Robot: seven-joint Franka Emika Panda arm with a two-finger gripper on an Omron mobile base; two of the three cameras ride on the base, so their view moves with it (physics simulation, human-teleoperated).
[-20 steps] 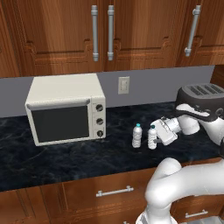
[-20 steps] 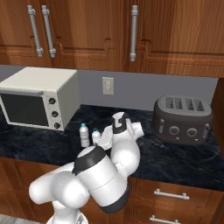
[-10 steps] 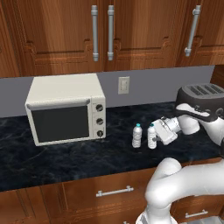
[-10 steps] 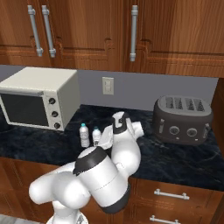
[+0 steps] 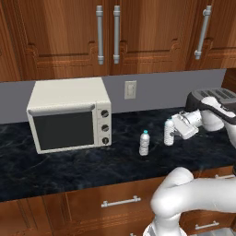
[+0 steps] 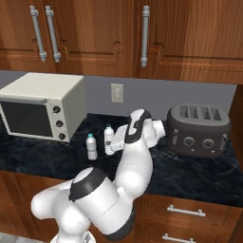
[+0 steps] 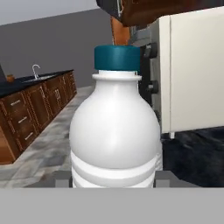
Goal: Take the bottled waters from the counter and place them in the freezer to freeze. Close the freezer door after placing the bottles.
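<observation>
Gripping bottle (image 5: 169,132) now, gripper (image 5: 175,130) clamping on it after sitting wide open a second ago. Second bottle (image 5: 144,143) standing just beside on counter (image 5: 69,168). Grab looking done, so carrying lifted bottle toward freezer probably next.

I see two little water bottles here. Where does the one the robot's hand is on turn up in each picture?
Left base view: gripped bottle right of centre, beside the free bottle.
Right base view: gripped bottle left of centre, just right of the free one.
Hand view: gripped bottle close up, centre.
Shared landmark: the white microwave.
</observation>
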